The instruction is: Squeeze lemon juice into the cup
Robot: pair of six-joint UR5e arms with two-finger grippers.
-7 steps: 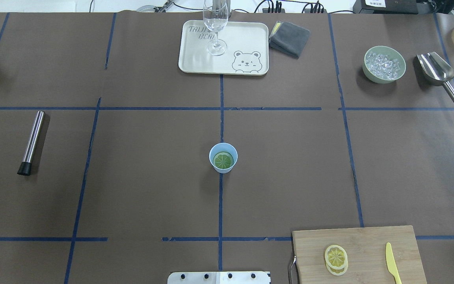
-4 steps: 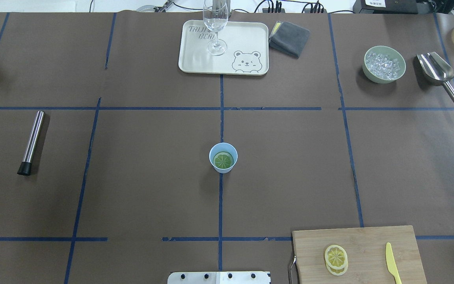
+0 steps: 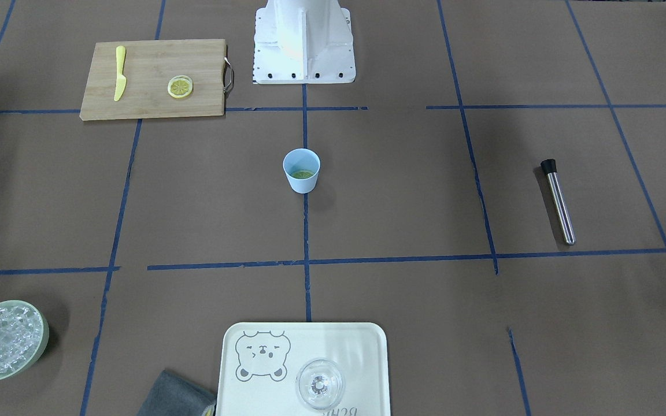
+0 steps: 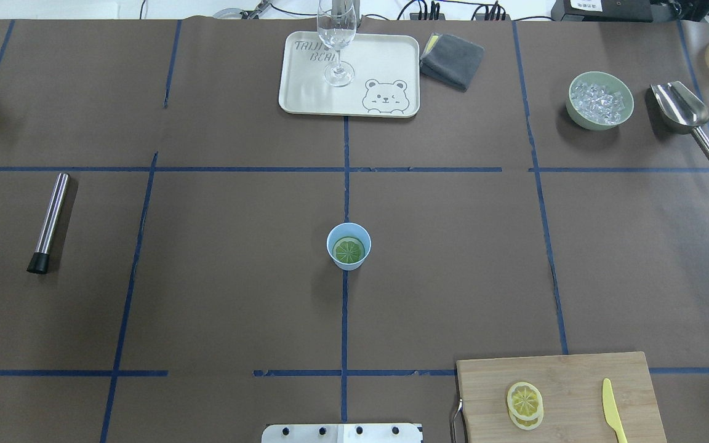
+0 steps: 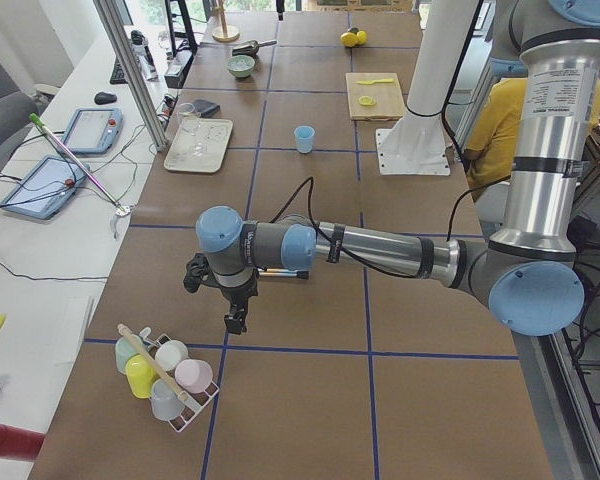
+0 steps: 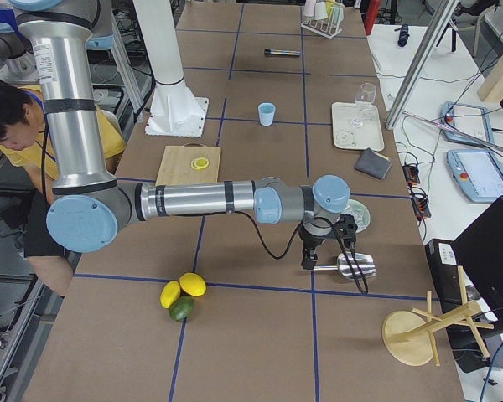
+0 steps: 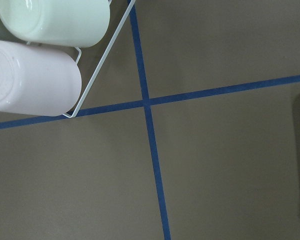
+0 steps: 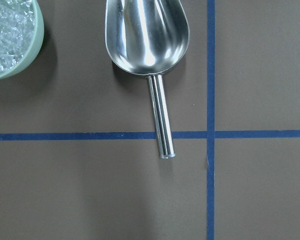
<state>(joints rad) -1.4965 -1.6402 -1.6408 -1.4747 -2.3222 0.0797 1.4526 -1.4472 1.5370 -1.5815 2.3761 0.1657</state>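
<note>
The light-blue cup (image 4: 331, 239) stands upright at the table's middle, also seen in the front view (image 3: 301, 182). A greenish citrus slice (image 4: 348, 250) lies flat inside it. The yellow lemon slice (image 4: 524, 397) lies on the wooden cutting board (image 4: 576, 375) at the near right, overlapping a second matching slice (image 4: 528, 421). Neither gripper shows in the overhead or front views. My left gripper (image 5: 235, 322) hangs over the table's far left end beside a rack of cups; my right gripper (image 6: 306, 264) hangs over the scoop's handle at the far right end. Both are open.
A yellow knife (image 4: 612, 409) lies on the board. A tray (image 4: 379, 58) with a clear glass (image 4: 336, 43), a grey cloth (image 4: 452, 59), a green bowl (image 4: 576, 114) of ice and a metal scoop (image 4: 684, 114) line the far side. A steel muddler (image 4: 50, 221) lies left.
</note>
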